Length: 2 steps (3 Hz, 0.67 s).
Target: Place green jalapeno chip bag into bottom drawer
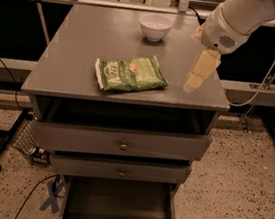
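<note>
- The green jalapeno chip bag (131,73) lies flat on the grey worktop (80,43), near the front edge and about in the middle.
- The bag is light green with white letters, and its two ends are white and crimped.
- The tool (188,87) hangs over the right front part of the worktop, just to the right of the bag.
- The tool is pale yellow and points down, with a slight lean to the left.
- The tool and the bag are apart; they do not touch.
- The tool is fully open.
- The white arm (240,16) comes in from the top right corner and holds the tool up.
- A small white bowl (155,26) sits at the back of the worktop, well apart from the bag.
- Under the worktop there are three grey drawers, one below the other.
- The top drawer (73,136) sticks out a little and has a small round knob (123,146) in the middle.
- The middle drawer (84,166) has a knob too.
- The bottom drawer (114,209) is pulled far out at the very bottom, and its dark floor shows.
- The cabinet stands on a speckled floor (237,195).
</note>
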Available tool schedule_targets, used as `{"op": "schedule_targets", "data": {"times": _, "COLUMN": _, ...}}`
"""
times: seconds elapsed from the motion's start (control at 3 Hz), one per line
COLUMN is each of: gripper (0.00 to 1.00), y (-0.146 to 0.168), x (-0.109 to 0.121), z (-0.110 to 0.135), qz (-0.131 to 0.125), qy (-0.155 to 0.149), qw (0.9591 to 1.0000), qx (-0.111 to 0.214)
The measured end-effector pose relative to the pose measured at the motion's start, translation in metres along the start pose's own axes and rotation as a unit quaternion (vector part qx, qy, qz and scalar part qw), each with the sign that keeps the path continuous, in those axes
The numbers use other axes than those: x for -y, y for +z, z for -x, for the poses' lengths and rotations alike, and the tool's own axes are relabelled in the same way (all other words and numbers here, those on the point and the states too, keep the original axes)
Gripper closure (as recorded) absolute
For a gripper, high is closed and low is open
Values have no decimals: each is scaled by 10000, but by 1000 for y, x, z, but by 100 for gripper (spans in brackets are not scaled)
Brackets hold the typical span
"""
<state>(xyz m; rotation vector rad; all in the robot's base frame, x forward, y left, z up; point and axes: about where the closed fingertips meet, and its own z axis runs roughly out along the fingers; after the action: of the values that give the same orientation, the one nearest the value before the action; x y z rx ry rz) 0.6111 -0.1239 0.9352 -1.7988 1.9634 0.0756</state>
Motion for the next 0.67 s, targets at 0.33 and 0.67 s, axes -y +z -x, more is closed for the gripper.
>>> {"op": "schedule_targets", "data": {"times": 0.33, "gripper": 0, "y": 15, "x": 9, "z": -3, "qz": -82, "qy": 244, "qw": 9996, "qx": 105}}
{"op": "schedule_targets", "data": {"times": 0.67, "gripper": 0, "y": 49, "x": 24, "z": -4, "qz": -49, "qy": 512, "qw": 9985, "qx": 210}}
